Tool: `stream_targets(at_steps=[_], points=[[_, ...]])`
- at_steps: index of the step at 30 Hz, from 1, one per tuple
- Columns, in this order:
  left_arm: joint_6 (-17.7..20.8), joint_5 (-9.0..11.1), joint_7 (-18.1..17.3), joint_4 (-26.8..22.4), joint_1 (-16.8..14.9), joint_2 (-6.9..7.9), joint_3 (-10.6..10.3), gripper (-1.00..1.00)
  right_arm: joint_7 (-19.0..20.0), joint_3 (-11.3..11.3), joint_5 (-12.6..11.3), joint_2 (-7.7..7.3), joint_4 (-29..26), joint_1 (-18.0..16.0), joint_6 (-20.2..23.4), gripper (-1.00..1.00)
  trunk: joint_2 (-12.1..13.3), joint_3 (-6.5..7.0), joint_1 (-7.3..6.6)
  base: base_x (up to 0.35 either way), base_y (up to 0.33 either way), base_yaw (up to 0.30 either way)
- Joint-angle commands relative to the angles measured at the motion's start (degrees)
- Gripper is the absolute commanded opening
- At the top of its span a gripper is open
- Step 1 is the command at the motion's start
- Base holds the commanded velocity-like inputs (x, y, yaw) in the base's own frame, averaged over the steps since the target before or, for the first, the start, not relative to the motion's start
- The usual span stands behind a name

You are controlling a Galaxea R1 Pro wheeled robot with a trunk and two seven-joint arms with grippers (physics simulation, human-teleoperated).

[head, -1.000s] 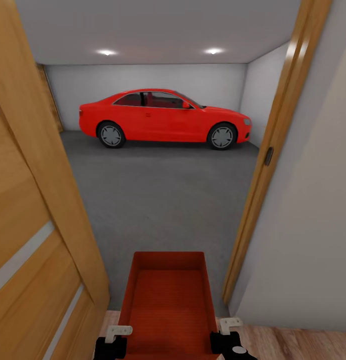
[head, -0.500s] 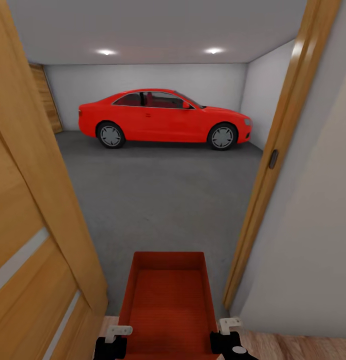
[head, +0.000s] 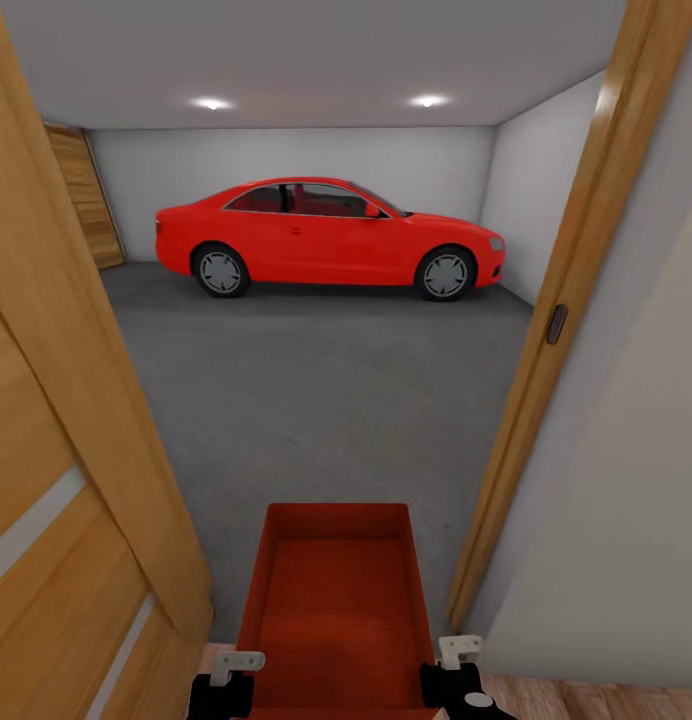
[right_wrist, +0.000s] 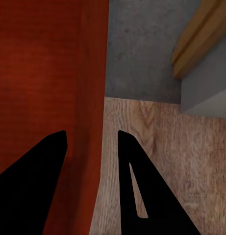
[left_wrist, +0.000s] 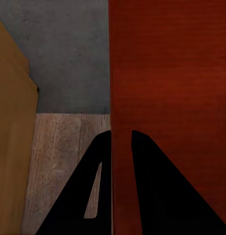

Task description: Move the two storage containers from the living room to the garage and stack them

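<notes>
Garage across the upper and middle frame: pale walls, two ceiling lights, grey concrete floor. Red car parked side-on at upper centre, against the far wall. Open wooden door down the left edge; door frame slanting down the right. Strip of light wood flooring along the bottom edge.

Red-orange container at bottom centre, open top up, carried low in the doorway, pointing into the garage. Left gripper clamped narrow on the container's left wall; right gripper straddling the right wall, jaws wider, firm contact hard to confirm.

Likely progress: one container at the threshold, not yet set down. Second container's whereabouts unknown; stacking not done.
</notes>
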Motion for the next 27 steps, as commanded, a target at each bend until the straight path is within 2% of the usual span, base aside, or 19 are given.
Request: stream_targets(at_steps=[1,27], points=[[-0.22,-0.49,0.81,0.00,-0.05,-0.01,1.68,-1.00,-0.50,-0.05,-0.15,0.00,0.07,-0.04,-0.17,-1.00,-0.02,-0.05,-0.01,0.031,0.000,0.000],[-0.22,-0.49,0.81,0.01,-0.05,-0.01,1.66,-1.00,-0.50,-0.05,-0.16,0.00,0.07,-0.04,-0.17,-1.00,-0.02,-0.05,-0.01,0.040,0.014,0.000]])
